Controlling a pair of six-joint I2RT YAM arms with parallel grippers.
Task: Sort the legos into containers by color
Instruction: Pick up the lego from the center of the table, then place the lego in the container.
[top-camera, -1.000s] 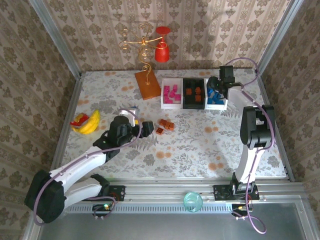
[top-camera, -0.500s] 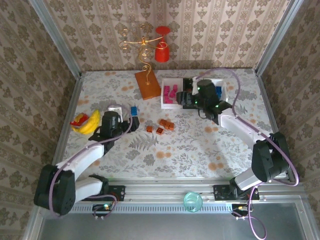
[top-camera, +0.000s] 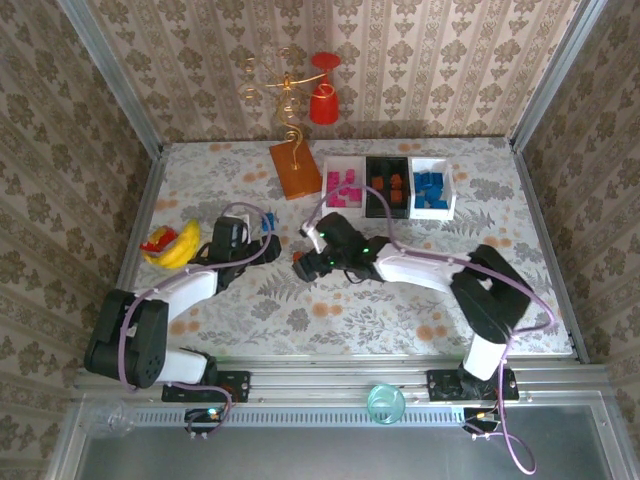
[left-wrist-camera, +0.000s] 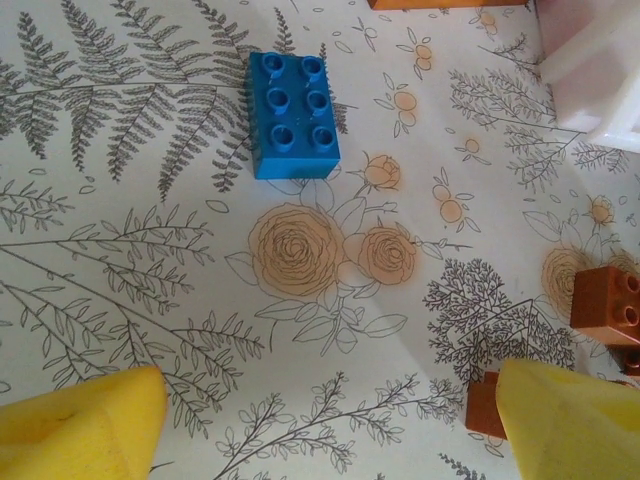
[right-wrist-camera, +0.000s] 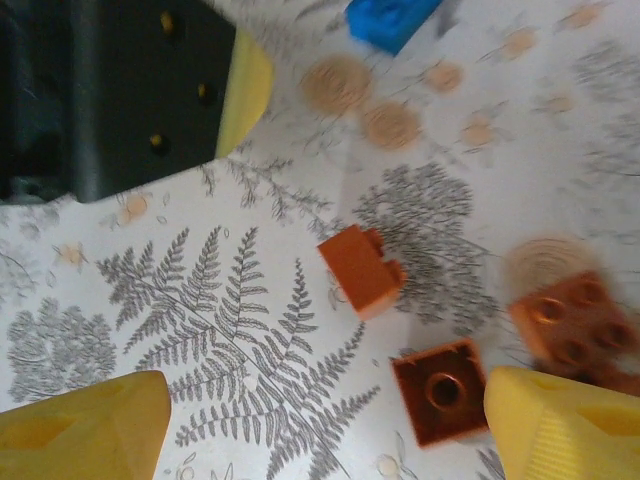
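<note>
Right gripper (right-wrist-camera: 320, 430), jaws spread and empty, hung over clustered orange legos (right-wrist-camera: 362, 268) mid-table, left gripper (left-wrist-camera: 325, 430) likewise spread near a blue lego (left-wrist-camera: 293, 115), bins (top-camera: 388, 213) behind; risks: pinching two crowded bricks, arms colliding.

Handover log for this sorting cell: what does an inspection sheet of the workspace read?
Surface: floral tabletop.
Job's things: pink legos in left white bin, orange legos in black bin, blue legos in right white bin; loose blue lego, loose orange legos unsorted.
Clutter: orange board, banana toy, red cup, wire stand.
Grippers: left gripper, right gripper low over loose pieces, jaws open, empty.
Cables: lilac cables along both arms.
Surroundings: patterned walls.
</note>
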